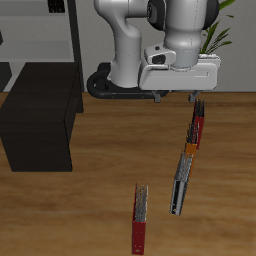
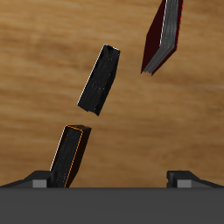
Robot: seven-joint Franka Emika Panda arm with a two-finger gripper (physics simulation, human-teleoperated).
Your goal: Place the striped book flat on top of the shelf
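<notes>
The striped book (image 1: pixel 180 188) stands on edge on the wooden table, dark grey seen edge-on, well in front of the robot. In the wrist view it (image 2: pixel 99 80) lies between the orange book and the red book. The shelf (image 1: pixel 40 115) is a low black cabinet with a flat bare top, across the table from the books. My gripper (image 1: pixel 193 100) hangs open and empty above the table, farther back than the striped book and over the orange book's end. In the wrist view the gripper (image 2: pixel 112 178) has its fingertips (image 2: pixel 39 179) far apart with nothing held.
An orange book (image 1: pixel 196 128) stands on edge just below the gripper, also in the wrist view (image 2: pixel 68 156). A red book (image 1: pixel 140 220) stands near the table's front edge, also in the wrist view (image 2: pixel 164 35). A tall grey rack (image 1: pixel 50 30) stands behind the shelf. A plant (image 1: pixel 215 40) is at the back.
</notes>
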